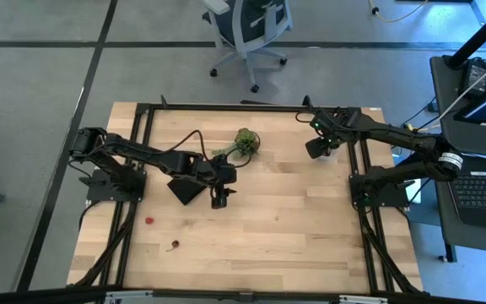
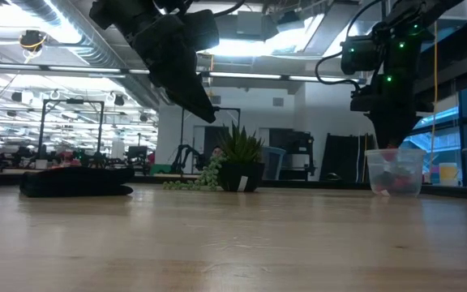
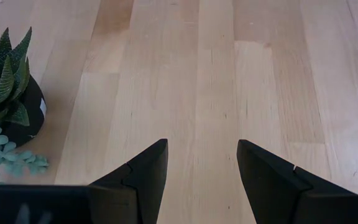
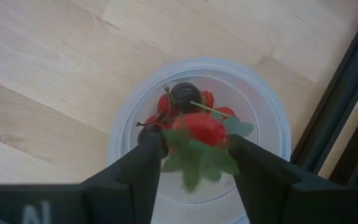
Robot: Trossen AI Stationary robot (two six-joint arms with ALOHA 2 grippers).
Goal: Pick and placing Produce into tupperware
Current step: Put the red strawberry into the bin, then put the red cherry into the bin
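Right hand [image 4: 194, 149] hangs directly over the small round translucent whitish plastic tub [image 4: 272, 118], fingers pointing down into its mouth, so anything let go falls straight in. Between its fingers sits a red strawberry-like piece with green leaves [image 4: 199, 130], fingers part open and still opening; looks like it is being let go. Below the hand, already inside the tub: a dark purple-black berry [image 4: 184, 94] and a few more red bits with thin stems. In the low view the tub [image 2: 394, 172] stands on the light wooden table [image 1: 294, 228] right under this hand, red showing through its wall. Judged: the drop step for this piece, release under way.

Left hand [image 3: 197, 165] is up off the table near mid-table, fingers [image 3: 143, 177] spread wide, nothing between them, only bare planks showing under it. Just to one side of it is a green leafy clump in a dark pot [image 3: 8, 93], not part of the job. A flat black square [image 1: 184, 189] lies beside this hand in the overhead view.

Still loose on the table, well away from both hands toward the near left corner: one small red piece [image 1: 149, 220] and one darker piece with a stem [image 1: 174, 246]. Those are closest to the left arm, so likely its pickups next.
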